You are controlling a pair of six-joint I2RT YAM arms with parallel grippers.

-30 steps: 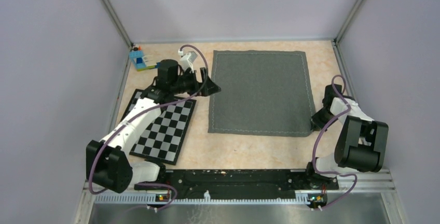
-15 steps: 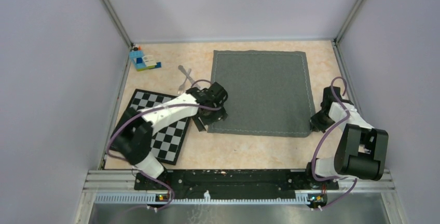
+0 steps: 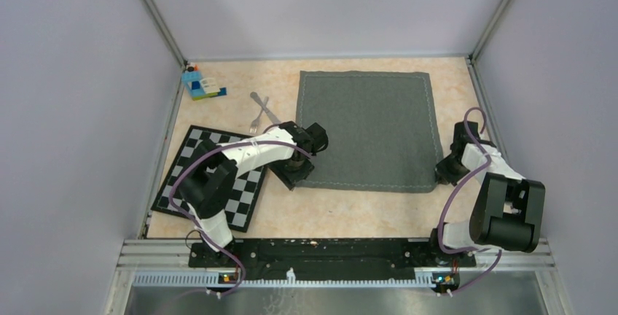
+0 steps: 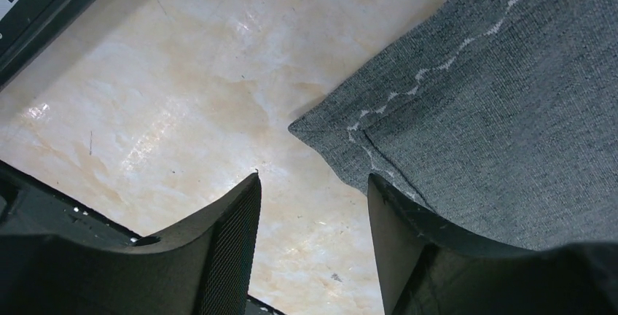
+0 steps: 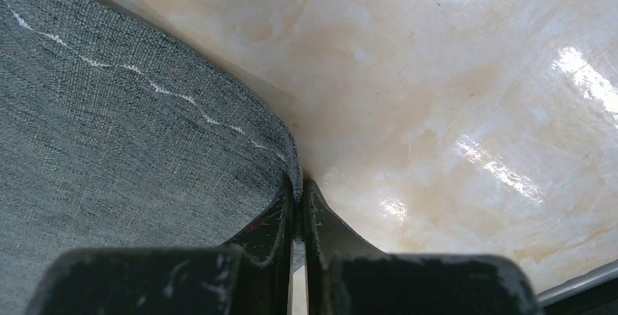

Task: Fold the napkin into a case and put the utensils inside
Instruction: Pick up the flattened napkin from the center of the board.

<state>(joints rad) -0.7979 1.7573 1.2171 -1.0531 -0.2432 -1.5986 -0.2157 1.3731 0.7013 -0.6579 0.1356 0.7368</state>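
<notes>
Grey napkin (image 3: 364, 125), right claw (image 5: 299, 191) pinching 1 corner, left claw (image 4: 312, 191) spread at another, utensils (image 3: 261, 111) nearby.

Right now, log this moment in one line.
napkin: flat, unfolded | left gripper: open at near-left corner | right gripper: shut on near-right corner | utensils: left of napkin

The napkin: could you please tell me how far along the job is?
Done: nothing folded; the dark grey square cloth napkin lies flat. In hand: the right gripper is shut on its near right corner; the left gripper stands open astride the near left one. Left: folding it and inserting the silver metal fork and knife, lying crossed on the table beside it.
</notes>
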